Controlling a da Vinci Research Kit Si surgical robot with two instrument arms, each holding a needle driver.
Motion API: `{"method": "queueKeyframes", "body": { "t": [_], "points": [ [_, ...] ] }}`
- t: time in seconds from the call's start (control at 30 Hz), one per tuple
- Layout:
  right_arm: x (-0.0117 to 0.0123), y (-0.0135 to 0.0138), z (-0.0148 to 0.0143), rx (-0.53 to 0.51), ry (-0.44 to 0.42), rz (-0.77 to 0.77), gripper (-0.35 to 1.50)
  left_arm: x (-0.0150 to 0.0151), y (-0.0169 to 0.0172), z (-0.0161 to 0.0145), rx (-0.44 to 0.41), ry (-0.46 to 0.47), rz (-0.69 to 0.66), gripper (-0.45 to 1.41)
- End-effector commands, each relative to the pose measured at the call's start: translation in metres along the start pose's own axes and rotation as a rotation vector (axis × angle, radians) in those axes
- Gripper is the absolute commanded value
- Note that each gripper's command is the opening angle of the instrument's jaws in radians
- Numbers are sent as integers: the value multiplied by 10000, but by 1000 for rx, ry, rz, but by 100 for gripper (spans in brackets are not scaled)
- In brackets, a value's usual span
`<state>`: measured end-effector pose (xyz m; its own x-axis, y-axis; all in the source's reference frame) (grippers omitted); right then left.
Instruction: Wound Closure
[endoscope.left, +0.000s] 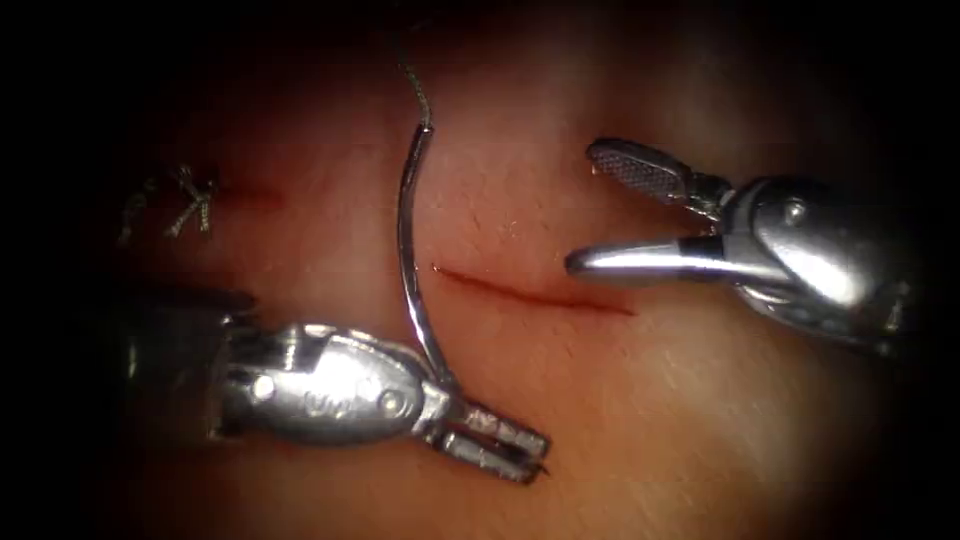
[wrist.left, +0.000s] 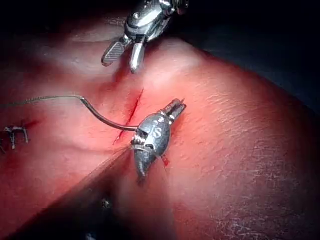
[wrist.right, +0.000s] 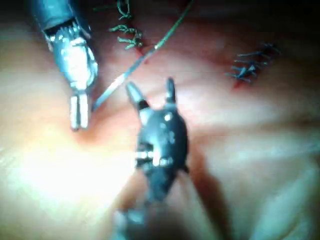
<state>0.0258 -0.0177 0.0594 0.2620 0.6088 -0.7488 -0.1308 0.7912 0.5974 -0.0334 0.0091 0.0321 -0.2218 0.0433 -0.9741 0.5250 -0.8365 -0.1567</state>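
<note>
Left of cut (endoscope.left: 535, 293): left pincer (endoscope.left: 495, 440) clamped on needle (endoscope.left: 405, 240) near tip, clear of tissue (endoscope.left: 620, 420); right pincer (endoscope.left: 590, 210) wide, empty; keep grip square.

The right arm's tool (wrist.right: 150, 92) hung over the tissue (wrist.right: 250, 165) with its two jaws spread apart and nothing between them. Just beside it, the left arm's tool (wrist.right: 80, 110) held the needle (wrist.right: 112, 87) at its closed jaws. Thread (wrist.right: 172, 27) ran on from the needle's far end. Stitched knots (wrist.right: 250, 65) sat well beyond the right arm's tool.
</note>
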Motion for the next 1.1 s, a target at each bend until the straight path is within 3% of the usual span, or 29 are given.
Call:
{"method": "queueKeyframes", "body": {
  "t": [0.03,0.5,0.77,0.8,0.83,0.87,0.9,0.93,1.1],
  "points": [
    [-2,-1,21,21,9,15,109,-5,-4,7,0,-1,4,-45],
    [-26,18,61,-25,32,113,106,-3,-1,17,-10,0,26,-45],
    [-18,12,77,-13,55,133,103,-3,-2,22,-13,0,30,-45],
    [-18,11,78,-11,55,133,93,-3,-2,22,-13,0,30,-45],
    [-18,10,79,1,54,132,64,-3,-2,22,-14,1,31,-45],
    [-18,11,80,4,54,132,25,-4,-2,23,-15,1,32,-45],
    [-18,11,80,7,54,131,-25,-4,-1,23,-15,1,32,-45],
    [-18,12,79,1,54,132,-35,-4,-1,23,-16,1,33,-45],
    [-19,19,77,-39,56,136,-35,-4,0,24,-19,2,36,-45]
  ]
}}
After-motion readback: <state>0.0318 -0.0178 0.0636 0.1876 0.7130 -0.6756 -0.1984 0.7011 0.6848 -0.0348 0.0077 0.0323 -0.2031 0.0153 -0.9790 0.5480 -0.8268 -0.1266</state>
